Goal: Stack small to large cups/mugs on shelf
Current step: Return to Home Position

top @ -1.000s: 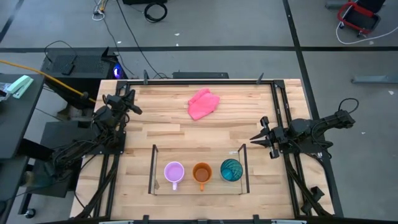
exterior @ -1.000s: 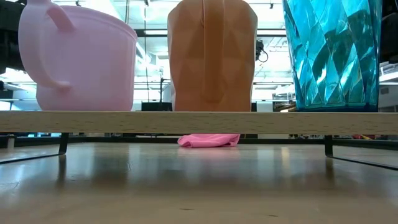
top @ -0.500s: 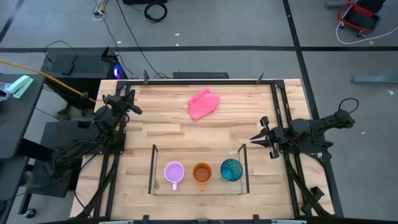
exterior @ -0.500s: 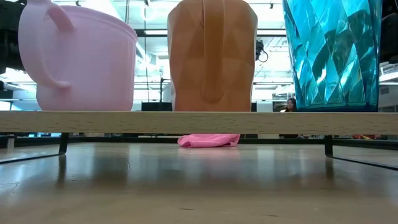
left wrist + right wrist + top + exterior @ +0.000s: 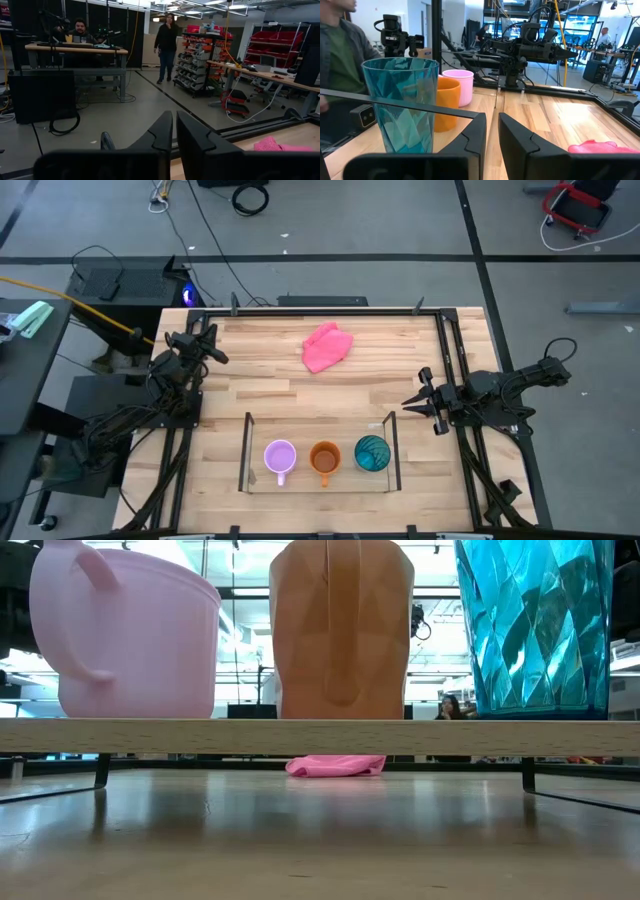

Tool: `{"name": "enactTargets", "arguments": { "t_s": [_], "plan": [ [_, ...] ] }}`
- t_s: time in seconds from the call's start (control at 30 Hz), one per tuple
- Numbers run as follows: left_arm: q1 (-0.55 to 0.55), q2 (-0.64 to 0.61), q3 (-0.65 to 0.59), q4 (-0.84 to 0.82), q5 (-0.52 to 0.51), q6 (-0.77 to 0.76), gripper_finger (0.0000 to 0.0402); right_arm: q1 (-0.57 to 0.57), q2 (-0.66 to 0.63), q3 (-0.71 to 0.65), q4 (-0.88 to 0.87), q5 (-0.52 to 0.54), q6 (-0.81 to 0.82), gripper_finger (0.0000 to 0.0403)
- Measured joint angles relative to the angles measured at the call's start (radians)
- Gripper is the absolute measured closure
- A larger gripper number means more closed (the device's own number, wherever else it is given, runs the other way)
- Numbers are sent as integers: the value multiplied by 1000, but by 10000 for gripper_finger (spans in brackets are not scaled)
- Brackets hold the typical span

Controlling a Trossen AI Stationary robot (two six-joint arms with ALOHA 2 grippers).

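Observation:
Three cups stand upright in a row on the shelf [image 5: 246, 450] near the table's front edge: a lilac mug [image 5: 280, 457] on the left, an orange mug [image 5: 325, 457] in the middle and a teal cup [image 5: 372, 452] on the right. In the low view their bases rest on the shelf's wooden board [image 5: 320, 735]. My left gripper [image 5: 222, 357] waits at the table's far left, shut and level, holding nothing. My right gripper [image 5: 407, 402] waits at the table's right edge, slightly open, pointing across the table, with the teal cup [image 5: 402, 105] off to one side of it.
A pink cloth [image 5: 327, 346] lies bunched on the table near its far edge. Bare wood stretches between the cloth and the shelf. A dark frame runs round the table. A person [image 5: 340, 75] sits just beyond the table's front edge, and others stand farther off in the room.

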Motion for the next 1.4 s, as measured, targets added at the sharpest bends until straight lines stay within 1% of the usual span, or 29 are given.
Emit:
{"name": "enactTargets", "arguments": {
  "t_s": [0.27, 0.67, 1.07, 1.4],
  "plan": [
    [0, 0, 0, 0, 0, 1, 378, 0, 0, 0, 0, 0, 0, 345],
    [0, 0, 0, 0, 0, 0, 366, 0, 0, 0, 0, 0, 0, 345],
    [0, 0, 0, 0, 0, 1, 378, 0, 0, 0, 0, 0, 0, 345],
    [0, 0, 0, 0, 0, 1, 366, 0, 0, 0, 0, 0, 0, 345]
  ]
}}
